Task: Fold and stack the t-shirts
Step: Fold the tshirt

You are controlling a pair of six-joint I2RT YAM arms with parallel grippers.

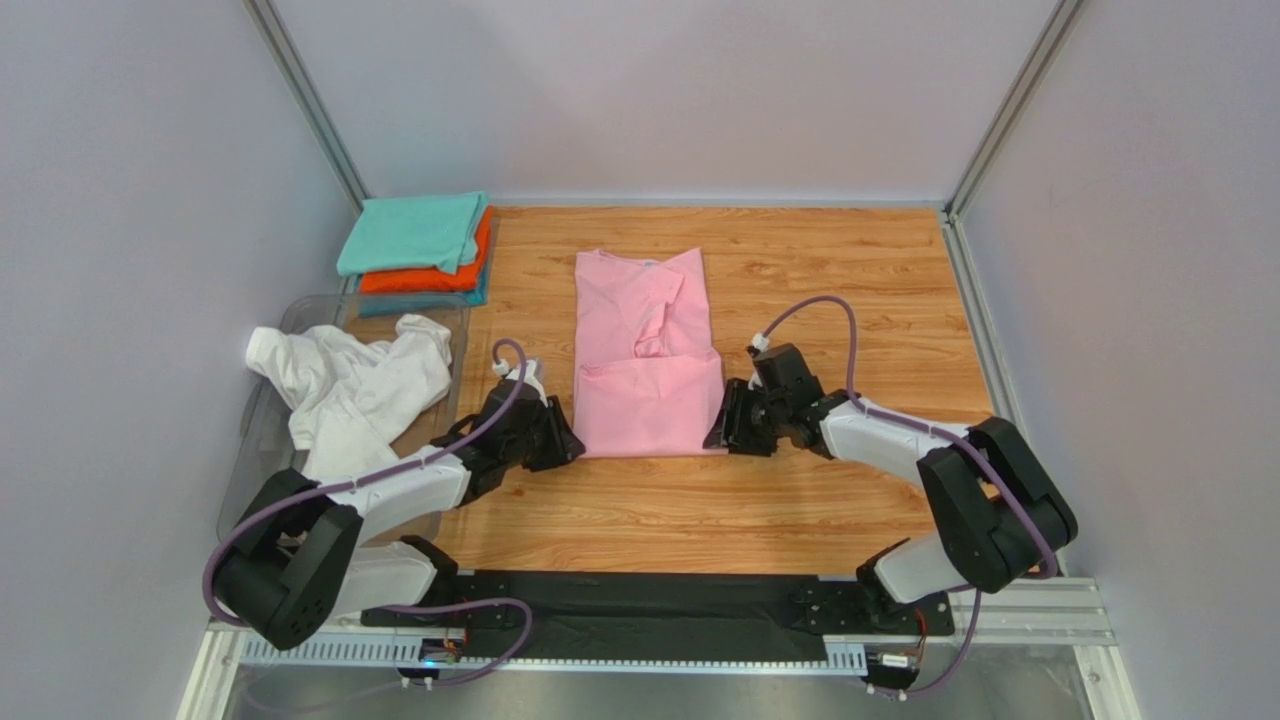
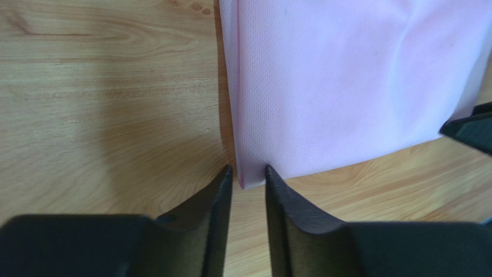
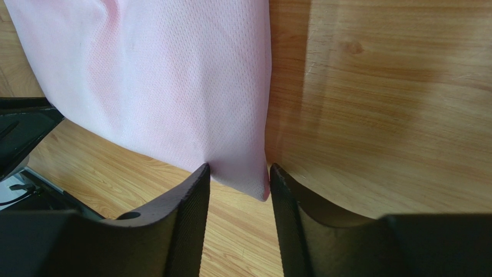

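The light pink t-shirt [image 1: 646, 353] lies in the middle of the wooden table, its near part folded up over itself. My left gripper [image 1: 564, 443] is at its near left corner and my right gripper [image 1: 726, 428] at its near right corner. In the left wrist view the jaws of the left gripper [image 2: 248, 170] straddle the pink corner [image 2: 254, 176], with a gap still showing beside the cloth. In the right wrist view the right gripper [image 3: 238, 167] has the other corner [image 3: 248, 173] between its parted fingertips. Both corners still rest on the table.
A crumpled white t-shirt [image 1: 353, 383] hangs over a clear bin [image 1: 259, 450] at the left. Behind it lies a stack of folded t-shirts: teal [image 1: 413, 230], orange [image 1: 436, 278] and blue [image 1: 394, 305]. White walls enclose the table [image 1: 842, 285].
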